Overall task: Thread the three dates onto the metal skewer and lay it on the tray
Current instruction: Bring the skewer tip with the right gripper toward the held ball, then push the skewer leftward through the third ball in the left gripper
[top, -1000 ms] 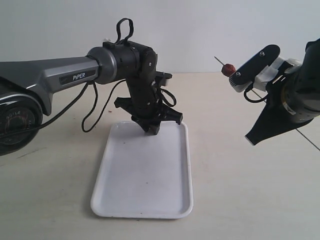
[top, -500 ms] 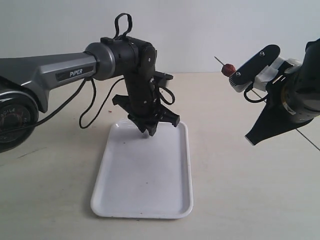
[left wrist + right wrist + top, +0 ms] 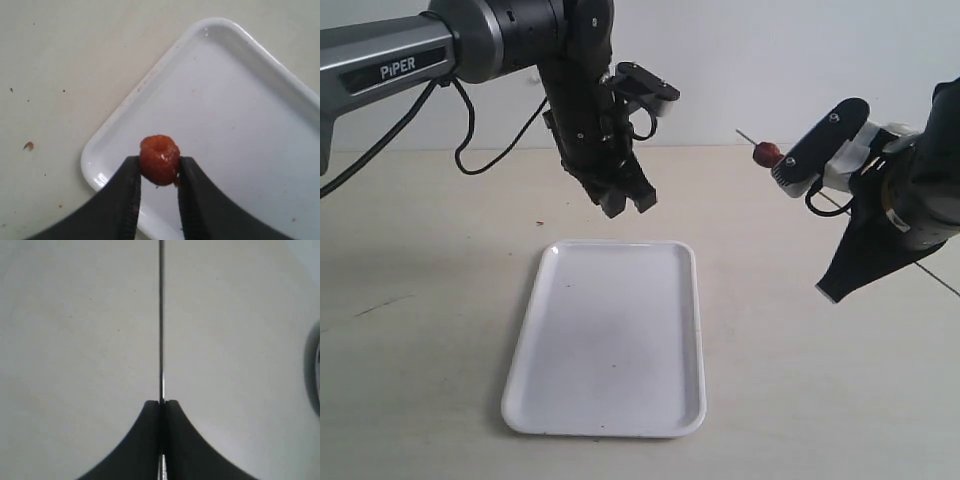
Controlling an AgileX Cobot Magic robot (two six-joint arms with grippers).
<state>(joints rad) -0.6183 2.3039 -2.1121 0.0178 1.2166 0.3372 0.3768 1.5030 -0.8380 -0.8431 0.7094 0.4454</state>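
My left gripper (image 3: 159, 172) is pinching a date (image 3: 159, 159) between its two black fingertips (image 3: 131, 175). The left wrist view shows this plainly: a roundish, reddish-brown fruit with a glossy, moist skin and a dimple facing the camera. From the side camera I can't make that date out, as the fingers there are just a dark mass hanging above the table, just past the tray's far edge.

My right gripper (image 3: 161, 407) is pressed together on the skewer (image 3: 161, 315), a thin, straight, grey metal rod running out from the fingertips over bare table. That camera shows nothing threaded on it. Only the side camera picks up a second date (image 3: 767, 153), small and dark red, sitting on the skewer near its pointed end, up in the air and well right of the tray.

The tray (image 3: 610, 340) lies flat on the pale, matte table (image 3: 420, 330). It is white and glossy, rectangular with rounded corners and a low raised rim. In the left wrist view, one corner of it sits to the left of the pinched date.
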